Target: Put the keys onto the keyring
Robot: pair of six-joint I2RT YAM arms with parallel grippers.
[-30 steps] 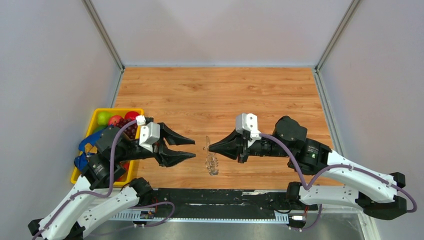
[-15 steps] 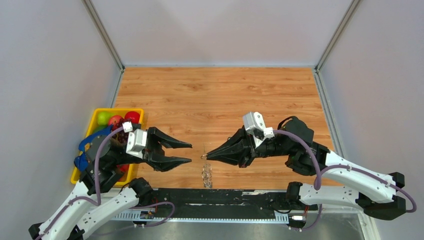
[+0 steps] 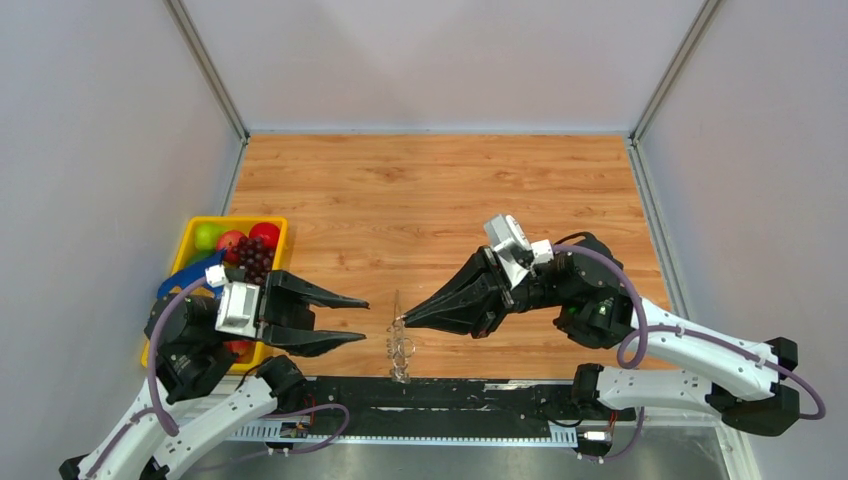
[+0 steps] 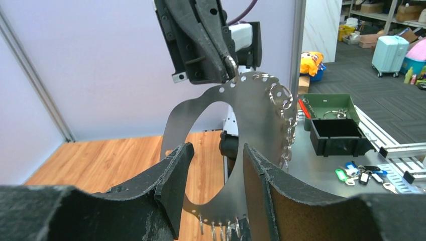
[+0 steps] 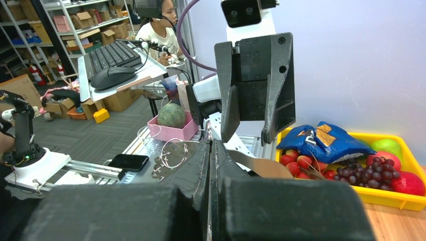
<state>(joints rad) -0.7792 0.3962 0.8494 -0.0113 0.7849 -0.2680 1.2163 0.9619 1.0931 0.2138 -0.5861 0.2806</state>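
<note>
**Right gripper holds the keyring upright; left gripper waits, jaws spread**

The right gripper [image 3: 404,321] has its two black fingers pressed together on the top edge of the keyring [image 4: 261,108], a large flat grey metal hoop with punched holes along its rim. The hoop hangs upright from that pinch, above the near edge of the wooden table [image 3: 450,190], midway between the two arms. From above it appears edge-on, as a thin vertical sliver. Small silvery loops [image 4: 287,130] dangle from the holes down one side and along the bottom; whether any of them carries a key is too small to tell.

The left gripper [image 3: 362,320] faces the hoop from the left with its jaws spread wide, empty, and its tips just short of the metal. In the left wrist view its black fingers [image 4: 173,173] frame the hoop's lower part.

A yellow plastic bin [image 3: 240,219] of apples, dark grapes and a blue bag sits at the table's left edge, behind the left arm.
</note>
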